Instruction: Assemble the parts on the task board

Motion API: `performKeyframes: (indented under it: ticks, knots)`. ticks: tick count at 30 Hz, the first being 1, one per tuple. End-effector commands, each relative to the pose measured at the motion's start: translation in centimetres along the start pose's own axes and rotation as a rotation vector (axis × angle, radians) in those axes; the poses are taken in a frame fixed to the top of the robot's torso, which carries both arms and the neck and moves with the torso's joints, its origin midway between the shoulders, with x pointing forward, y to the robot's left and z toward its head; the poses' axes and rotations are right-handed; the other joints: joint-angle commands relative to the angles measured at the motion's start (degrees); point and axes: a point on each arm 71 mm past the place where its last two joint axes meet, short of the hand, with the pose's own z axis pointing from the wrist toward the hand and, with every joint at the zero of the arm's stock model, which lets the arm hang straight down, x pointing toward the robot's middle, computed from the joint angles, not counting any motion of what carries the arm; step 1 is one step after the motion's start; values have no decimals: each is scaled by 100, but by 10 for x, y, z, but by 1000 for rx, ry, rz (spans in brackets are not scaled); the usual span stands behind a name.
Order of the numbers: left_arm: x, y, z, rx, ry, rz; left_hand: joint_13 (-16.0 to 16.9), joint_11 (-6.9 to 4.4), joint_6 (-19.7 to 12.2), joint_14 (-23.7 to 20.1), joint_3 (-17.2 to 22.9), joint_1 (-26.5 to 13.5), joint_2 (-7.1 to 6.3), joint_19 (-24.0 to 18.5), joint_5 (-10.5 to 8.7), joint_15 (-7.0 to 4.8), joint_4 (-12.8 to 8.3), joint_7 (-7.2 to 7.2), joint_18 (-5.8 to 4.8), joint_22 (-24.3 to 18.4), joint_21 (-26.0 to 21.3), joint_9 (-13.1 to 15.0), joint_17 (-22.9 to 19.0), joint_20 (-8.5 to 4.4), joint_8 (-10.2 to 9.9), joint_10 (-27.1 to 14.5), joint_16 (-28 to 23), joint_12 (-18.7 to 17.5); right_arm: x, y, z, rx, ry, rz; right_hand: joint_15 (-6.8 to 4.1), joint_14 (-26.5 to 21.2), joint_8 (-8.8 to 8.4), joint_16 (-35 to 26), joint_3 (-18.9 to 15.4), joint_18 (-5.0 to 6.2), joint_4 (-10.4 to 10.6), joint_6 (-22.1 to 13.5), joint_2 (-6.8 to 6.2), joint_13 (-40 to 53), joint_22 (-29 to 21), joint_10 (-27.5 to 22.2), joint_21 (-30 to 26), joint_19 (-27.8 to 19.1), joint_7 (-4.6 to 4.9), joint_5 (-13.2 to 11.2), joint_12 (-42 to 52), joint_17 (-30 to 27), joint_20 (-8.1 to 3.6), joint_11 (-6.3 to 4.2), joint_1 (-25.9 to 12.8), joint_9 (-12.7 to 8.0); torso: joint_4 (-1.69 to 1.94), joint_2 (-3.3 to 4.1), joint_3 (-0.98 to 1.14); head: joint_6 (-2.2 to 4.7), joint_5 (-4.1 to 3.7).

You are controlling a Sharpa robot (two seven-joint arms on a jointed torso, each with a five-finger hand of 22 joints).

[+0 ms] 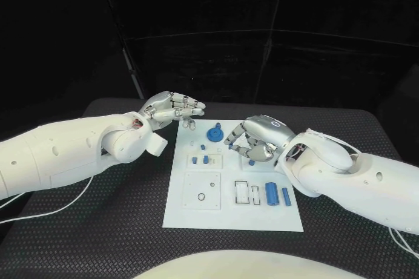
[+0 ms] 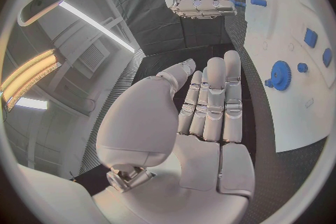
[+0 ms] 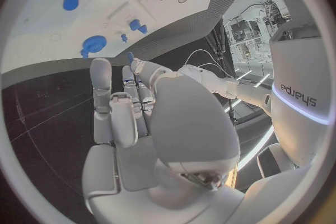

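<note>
The white task board (image 1: 231, 215) lies in the middle of the black table. On it are a blue gear (image 1: 215, 134), small blue pegs (image 1: 201, 160) and two blue cylinders (image 1: 278, 195). My right hand (image 1: 251, 137) hovers over the board's far right part, fingers curled down. A small blue part (image 3: 130, 57) shows at its fingertips, seemingly pinched between thumb and finger, and appears as the small blue part (image 2: 240, 4) in the left wrist view. My left hand (image 1: 172, 106) hangs over the board's far left corner holding nothing, its fingers (image 2: 213, 101) straight and side by side, thumb apart.
The board's near half carries a square plate with holes (image 1: 203, 190) and rectangular slots (image 1: 247, 193). Black table (image 1: 105, 230) surrounds the board. White cables (image 1: 52, 209) trail off both arms.
</note>
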Motion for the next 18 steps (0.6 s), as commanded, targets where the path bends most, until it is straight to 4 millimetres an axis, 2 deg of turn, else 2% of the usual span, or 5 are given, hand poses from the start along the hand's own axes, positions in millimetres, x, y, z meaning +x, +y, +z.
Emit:
performKeyframes:
  ticks: [1,3,4,10,18]
  knots:
    - [0,-2,1,16,3,1,-11,-1,-55,-26,-28,5,18,-7,-8,16,5,-6,26,-7,-38,-7,-7,8,4,-30,-21,18,9,9,0,-37,-20,48,-48,297,-23,28,23,-58,-19,39,-22,8,3,27,19,17,10,19,-28,5,-2,3,-53,5,-11,4,-2,-34,138]
    - [0,-2,1,18,1,2,-13,1,-64,-26,-31,4,15,-7,-7,17,4,-4,26,-9,-40,-9,-7,9,-1,-36,-23,18,18,12,0,-44,-9,62,-46,297,-26,29,30,-59,-27,36,-21,8,6,25,24,16,12,22,-33,7,-2,5,-56,4,-8,6,3,-56,200]
    - [0,-2,2,19,0,3,-13,1,-64,-26,-31,4,15,-7,-7,17,4,-4,26,-9,-40,-9,-7,9,-1,-36,-23,18,24,14,-1,-47,0,70,-46,297,-27,30,31,-59,-29,36,-21,8,7,25,24,16,13,23,-34,7,-2,6,-56,4,-10,0,4,-82,261]
    - [0,-2,3,22,0,4,-15,3,-74,-26,-33,3,13,-6,-6,18,4,-1,26,-12,-44,-11,-7,10,-6,-42,-25,18,47,19,-2,-60,29,83,-46,298,-27,33,34,-59,-31,36,-21,8,9,25,26,17,13,24,-36,12,-2,6,-57,4,-16,6,3,-136,391]
    - [3,-2,6,23,3,4,-18,7,-87,-27,-34,2,15,-7,-5,20,4,3,26,-15,-49,-13,-8,12,-12,-53,-29,17,68,22,-1,-77,52,68,-45,299,-27,36,35,-60,-34,36,-20,8,11,25,28,17,14,25,-37,16,-2,7,-58,4,-16,-2,3,-162,483]
